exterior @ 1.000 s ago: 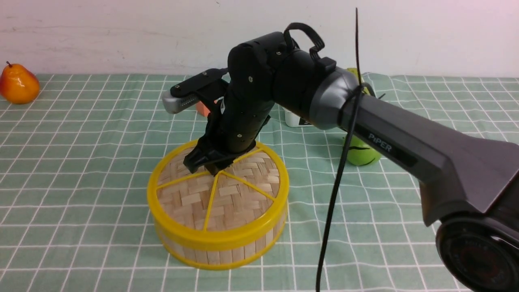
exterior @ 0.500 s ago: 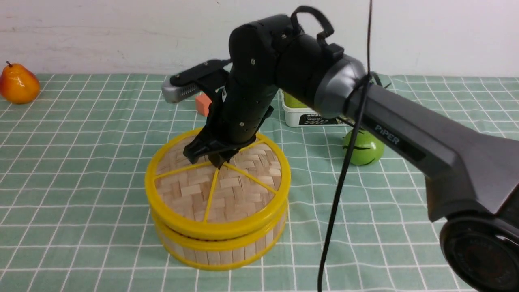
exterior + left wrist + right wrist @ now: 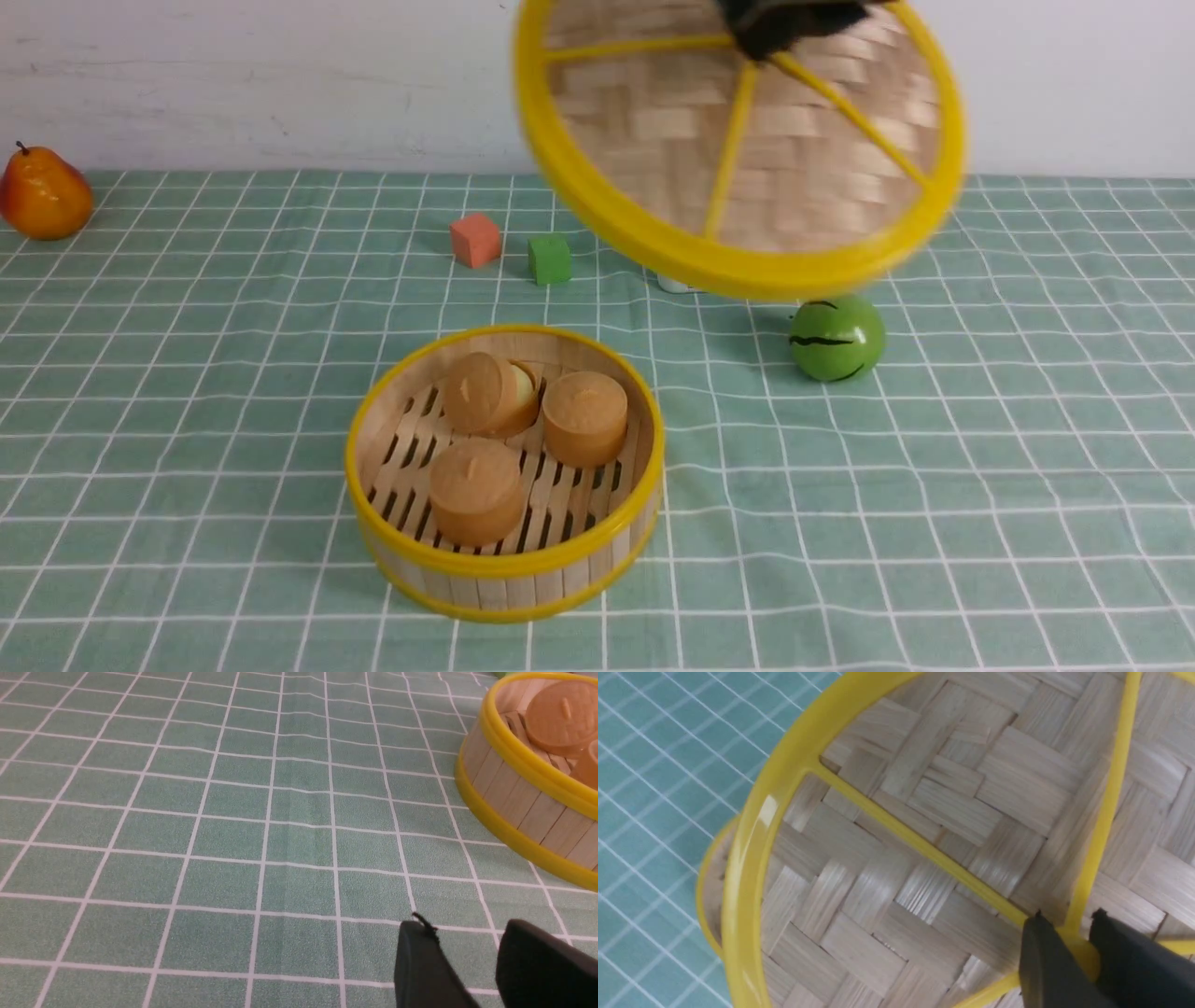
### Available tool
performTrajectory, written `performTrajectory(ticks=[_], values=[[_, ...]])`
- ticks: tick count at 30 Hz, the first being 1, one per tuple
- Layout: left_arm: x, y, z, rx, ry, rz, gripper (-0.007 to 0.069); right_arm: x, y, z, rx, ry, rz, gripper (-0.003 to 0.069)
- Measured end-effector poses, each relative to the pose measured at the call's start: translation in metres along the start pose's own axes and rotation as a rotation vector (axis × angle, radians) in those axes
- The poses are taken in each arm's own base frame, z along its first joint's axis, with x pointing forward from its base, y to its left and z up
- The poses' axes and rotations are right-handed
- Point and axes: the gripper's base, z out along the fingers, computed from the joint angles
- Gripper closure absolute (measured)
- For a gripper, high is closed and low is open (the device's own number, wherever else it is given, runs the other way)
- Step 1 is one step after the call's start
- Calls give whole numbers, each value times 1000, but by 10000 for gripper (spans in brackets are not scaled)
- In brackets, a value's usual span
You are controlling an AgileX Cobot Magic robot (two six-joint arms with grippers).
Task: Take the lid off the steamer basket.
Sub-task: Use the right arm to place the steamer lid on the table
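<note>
Lid (image 3: 653,140): woven pale bamboo, yellow rim and spokes.
Right gripper (image 3: 1069,947): pinching centre knob (image 3: 1085,956).
Left gripper (image 3: 462,947): spread.

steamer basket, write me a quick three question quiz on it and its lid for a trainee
1. True or false: the lid sits on the basket.
2. Multiple choice: what grips the lid's knob?
a) left gripper
b) right gripper
c) neither gripper
3. Fill in: the basket holds ____ brown buns.

Key: 1 false; 2 b; 3 three
</note>
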Motion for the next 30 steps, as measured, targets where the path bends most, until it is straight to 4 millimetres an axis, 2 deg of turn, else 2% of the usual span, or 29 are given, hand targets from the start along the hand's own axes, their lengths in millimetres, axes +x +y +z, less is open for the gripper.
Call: performTrajectory(ticks=[2,5,6,7,8,9,12,14,16,24,28,30], values=[[0,0,0,0,0,0,386,35,-17,-5,44,90,41,576],[0,0,0,0,0,0,386,78,-35,0,84,139,120,576],[0,0,0,0,0,0,386,97,-40,11,93,159,159,576],[0,0,0,0,0,0,386,104,-40,15,92,173,165,576],[0,0,0,0,0,0,386,131,-46,33,99,188,215,576],[0,0,0,0,0,0,386,135,-48,37,102,181,224,576],[0,0,0,0,0,0,386,167,-54,67,112,200,278,576],[0,0,0,0,0,0,386,189,-62,94,127,204,324,576],[0,0,0,0,0,0,386,199,-68,112,139,218,357,576],[0,0,0,0,0,0,386,217,-82,172,159,234,403,576],[0,0,0,0,0,0,386,222,-83,184,156,239,425,576],[0,0,0,0,0,0,386,221,-84,185,157,230,428,549]])
